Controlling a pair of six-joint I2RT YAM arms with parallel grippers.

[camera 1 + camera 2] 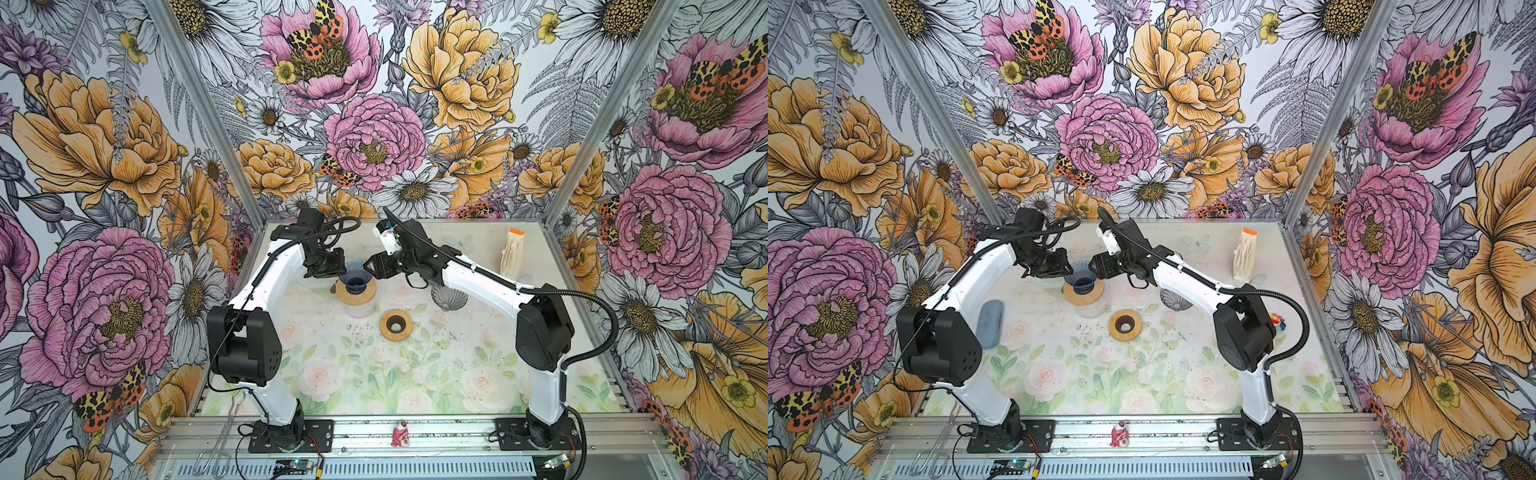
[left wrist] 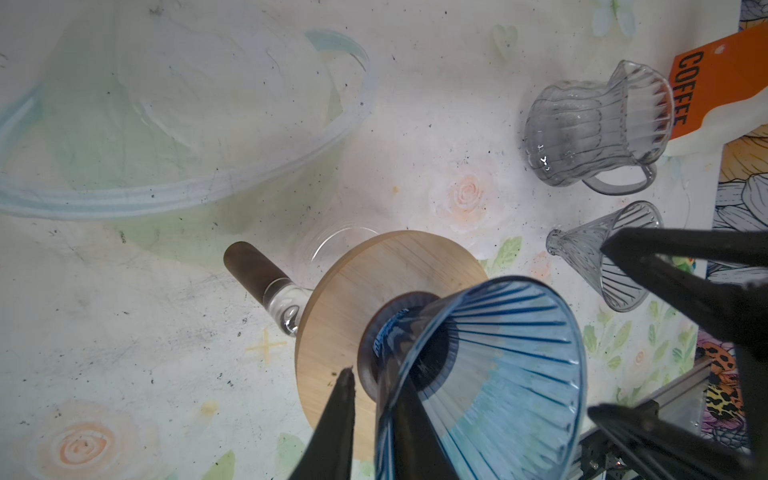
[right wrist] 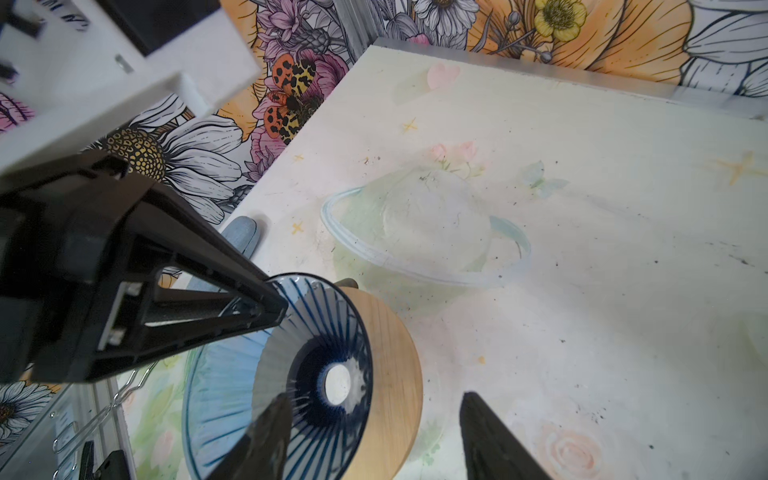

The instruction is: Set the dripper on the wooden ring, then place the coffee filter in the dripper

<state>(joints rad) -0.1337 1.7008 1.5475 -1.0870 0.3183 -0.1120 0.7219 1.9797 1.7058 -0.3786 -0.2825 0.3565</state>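
Rim of the blue ribbed glass dripper [image 2: 498, 374], seated in a round wooden collar [image 2: 353, 299], sits unpinched between the left fingers [image 2: 336, 428] — right fingers [image 3: 486, 449] stand spread on the dripper's other side, gripping nothing.

Floral table [image 1: 374, 374], wooden ring [image 1: 397, 325], filter pack [image 1: 513, 253]

Glossy ribbed blue translucent dripper [image 2: 498, 374], collar [image 2: 365, 282] under the dripper smooth matt wood, jug [image 2: 590, 124] beyond the dripper clear fluted glass, tabletop [image 2: 124, 332] matt, speckled.

Bold floral wallpaper walls [image 1: 374, 124], aluminium corner posts [image 1: 208, 112], pale rose-printed tabletop [image 1: 365, 365], metal rail [image 1: 449, 434] along the front
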